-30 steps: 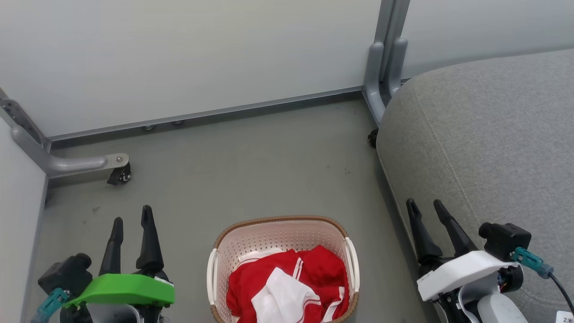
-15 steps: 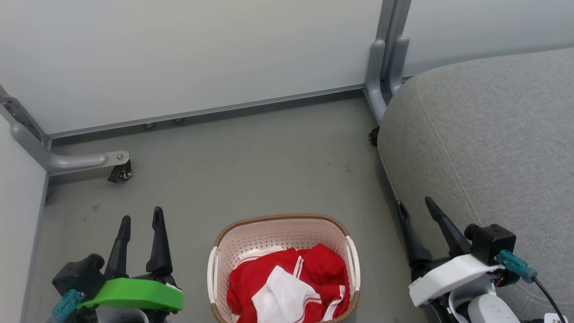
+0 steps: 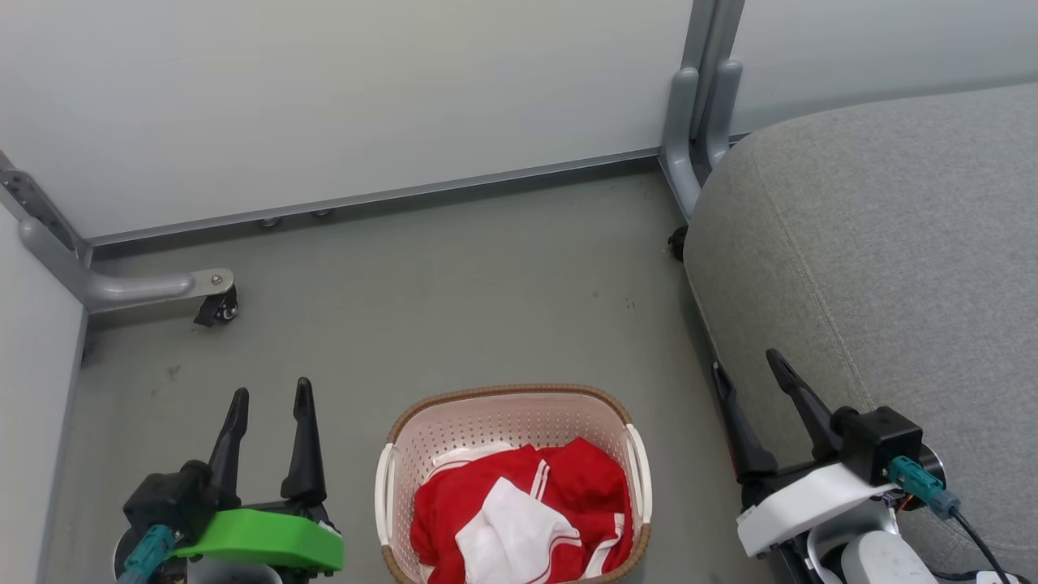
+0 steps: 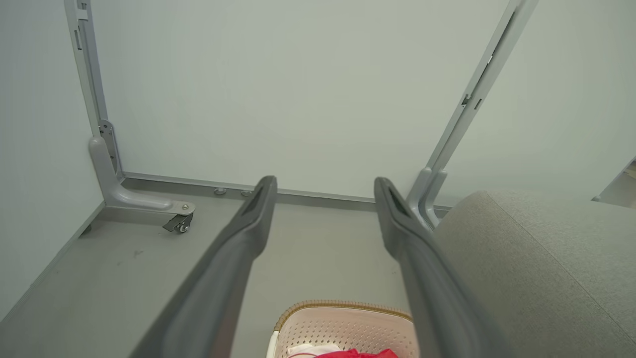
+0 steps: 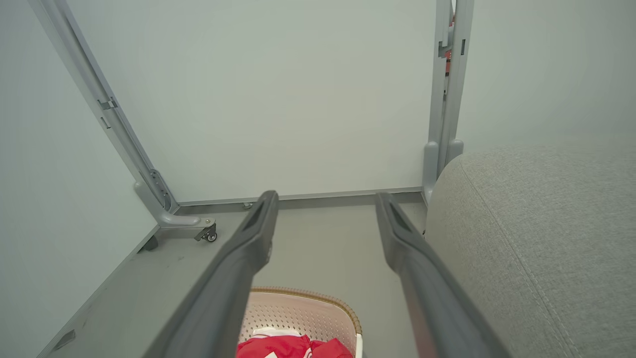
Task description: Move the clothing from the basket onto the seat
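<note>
Two grippers spread, empty: left gripper (image 3: 272, 389) and right gripper (image 3: 744, 362) have edged inward; we judge the reach for clothing (image 3: 519, 519) between them begins

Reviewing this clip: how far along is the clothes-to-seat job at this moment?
Nothing is done yet: the red clothing lies bunched in the basket, and no garment lies on the visible part of the grey seat. Nothing is in hand: the left hand and right hand are open and empty beside the basket. Left to do: grasp the garments and lay them on the seat.
</note>
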Robot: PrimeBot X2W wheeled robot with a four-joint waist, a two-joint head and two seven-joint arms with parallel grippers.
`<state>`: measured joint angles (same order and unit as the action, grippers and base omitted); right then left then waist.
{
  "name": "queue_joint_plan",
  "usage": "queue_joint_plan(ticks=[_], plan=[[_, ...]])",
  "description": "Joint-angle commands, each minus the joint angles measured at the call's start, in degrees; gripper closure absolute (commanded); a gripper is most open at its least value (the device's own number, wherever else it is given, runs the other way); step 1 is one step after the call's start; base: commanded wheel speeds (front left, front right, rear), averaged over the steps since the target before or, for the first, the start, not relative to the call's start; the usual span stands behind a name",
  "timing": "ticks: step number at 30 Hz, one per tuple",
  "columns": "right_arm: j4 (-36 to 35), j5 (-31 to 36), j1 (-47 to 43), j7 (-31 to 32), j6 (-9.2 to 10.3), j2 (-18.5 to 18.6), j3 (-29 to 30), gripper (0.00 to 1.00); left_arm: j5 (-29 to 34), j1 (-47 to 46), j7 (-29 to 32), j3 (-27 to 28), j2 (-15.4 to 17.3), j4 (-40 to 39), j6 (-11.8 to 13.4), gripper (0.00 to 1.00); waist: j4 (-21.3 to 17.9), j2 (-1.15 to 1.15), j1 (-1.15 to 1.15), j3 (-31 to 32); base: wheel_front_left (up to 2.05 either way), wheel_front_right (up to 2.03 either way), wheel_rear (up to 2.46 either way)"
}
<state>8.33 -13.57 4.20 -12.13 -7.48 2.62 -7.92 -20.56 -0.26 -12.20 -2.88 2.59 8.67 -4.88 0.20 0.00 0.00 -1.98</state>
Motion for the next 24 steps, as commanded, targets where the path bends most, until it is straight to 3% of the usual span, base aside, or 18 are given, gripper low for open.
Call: queue_joint_plan(ticks=[1, 24], plan=[[-0.41, 1.11, 0.05, -0.6, -0.02, 0.34, 0.26, 0.0, 1.42, 0.72, -0.48, -0.13, 0.44, -0.13, -0.24, 0.0, 0.01, 0.0, 0.0, -0.02, 0.0, 0.0, 0.0], [-0.89, 9.27, -0.09, -3.01, -0.02, 0.41, 0.36, 0.0, 10.47, 1.42, -2.93, -1.39, 0.47, 0.11, -0.73, 0.0, 0.0, 0.0, 0.0, -0.49, 0.0, 0.0, 0.0]])
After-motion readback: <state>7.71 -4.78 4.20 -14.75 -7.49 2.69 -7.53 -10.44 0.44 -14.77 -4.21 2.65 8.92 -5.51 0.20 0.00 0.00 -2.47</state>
